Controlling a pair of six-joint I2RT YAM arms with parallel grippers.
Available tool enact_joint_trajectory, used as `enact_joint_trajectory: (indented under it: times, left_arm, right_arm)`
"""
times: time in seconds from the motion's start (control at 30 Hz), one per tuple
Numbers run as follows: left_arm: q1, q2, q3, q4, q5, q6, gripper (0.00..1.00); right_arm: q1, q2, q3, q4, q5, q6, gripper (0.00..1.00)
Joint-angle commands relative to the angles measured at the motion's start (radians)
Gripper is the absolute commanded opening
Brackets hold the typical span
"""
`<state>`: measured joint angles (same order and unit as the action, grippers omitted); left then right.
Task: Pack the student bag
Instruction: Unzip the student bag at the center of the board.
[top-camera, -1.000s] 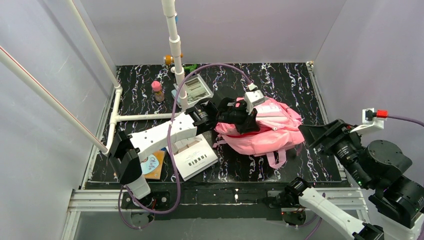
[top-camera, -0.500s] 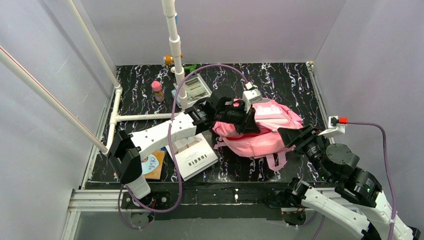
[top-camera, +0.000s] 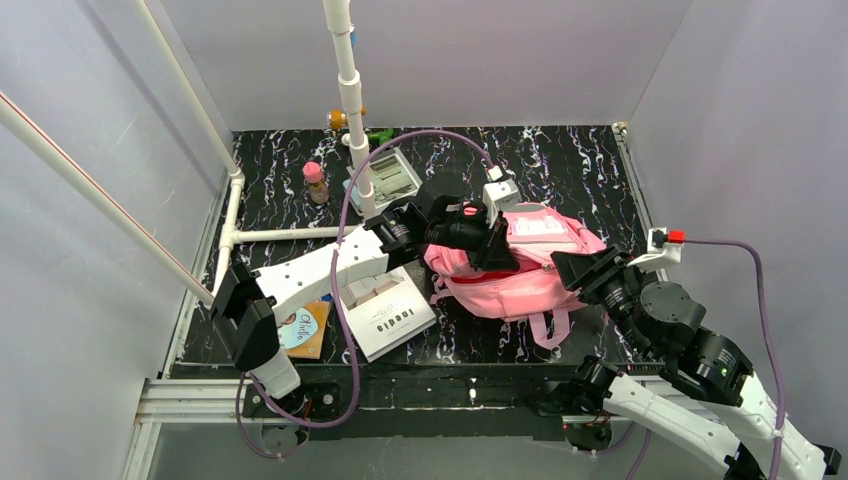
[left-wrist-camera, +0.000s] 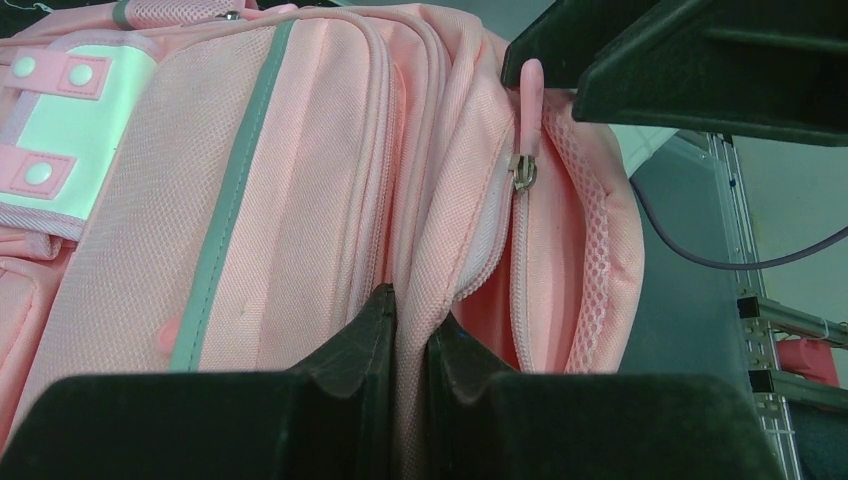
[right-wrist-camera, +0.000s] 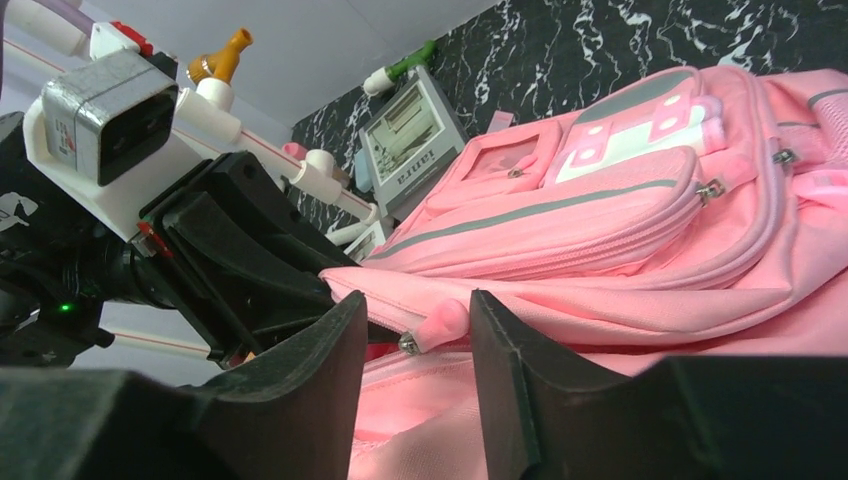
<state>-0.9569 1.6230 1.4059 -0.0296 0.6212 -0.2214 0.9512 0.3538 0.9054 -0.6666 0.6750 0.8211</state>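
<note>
We see the student bag (top-camera: 520, 275) lying flat near the middle of the black marbled table (top-camera: 590, 160), white patch (top-camera: 540, 226) facing up, straps trailing toward the near edge. Both arms meet at it.

The left gripper (left-wrist-camera: 410, 330) comes in from the left side of the bag. Its fingers are clenched on a fold of pink fabric right beside the main zip opening. In the left wrist view the fold is pinched tight between the two black tips, with no gap showing.

The right gripper (right-wrist-camera: 418, 300) sits at the bag's right side, low against the fabric. Its fingers stand apart, not clamped. The pink zip pull (right-wrist-camera: 440, 322) lies in the gap between them, close to the right-hand finger. We cannot tell if it touches that finger. A clear gap shows on the other side of the pull.

The zip is partly open. The left wrist view shows the slider near the top with pink mesh lining just beside it.

Left of the bag, a white book (top-camera: 390, 312) lies flat on the table, partly under the left arm. A small card with a blue heart (top-camera: 305, 328) lies near the left arm's base. Further back stand a pink-capped bottle (top-camera: 316, 182) and a clear box (top-camera: 390, 178), well apart from the bag. An orange item (top-camera: 338, 118) and a green one (top-camera: 380, 133) sit at the far edge, behind the white pipe (top-camera: 345, 70).
</note>
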Motion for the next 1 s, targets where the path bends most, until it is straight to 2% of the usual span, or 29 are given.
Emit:
enact_joint_trajectory:
  times: [0.0,0.27,0.47,0.57,0.7,0.87,0.97]
  left_arm:
    - [-0.003,-0.087,0.028,0.093,0.063,-0.034,0.0]
    - [-0.003,-0.073,0.046,0.094,0.072,-0.045,0.0]
    - [-0.003,-0.081,0.043,0.094,0.076,-0.047,0.0]
    - [-0.003,-0.087,0.037,0.094,0.071,-0.047,0.0]
    - [-0.002,-0.09,0.034,0.094,0.065,-0.047,0.0]
    - [0.012,-0.128,0.017,0.094,0.059,-0.034,0.0]
    - [0.025,-0.171,-0.009,0.098,0.075,-0.006,0.0]
  right_arm:
    - [0.006,-0.002,-0.021,0.075,-0.041,0.032,0.47]
    - [0.006,-0.023,-0.079,0.121,-0.056,0.05,0.45]
    - [0.006,-0.005,-0.092,0.113,0.002,0.059,0.43]
    - [0.006,-0.001,-0.093,0.108,0.027,0.063,0.29]
    - [0.006,0.025,-0.063,0.076,0.067,0.061,0.03]
    - [0.006,0.067,0.098,-0.185,0.271,0.089,0.01]
    - [0.006,0.043,0.143,-0.193,0.342,0.047,0.01]
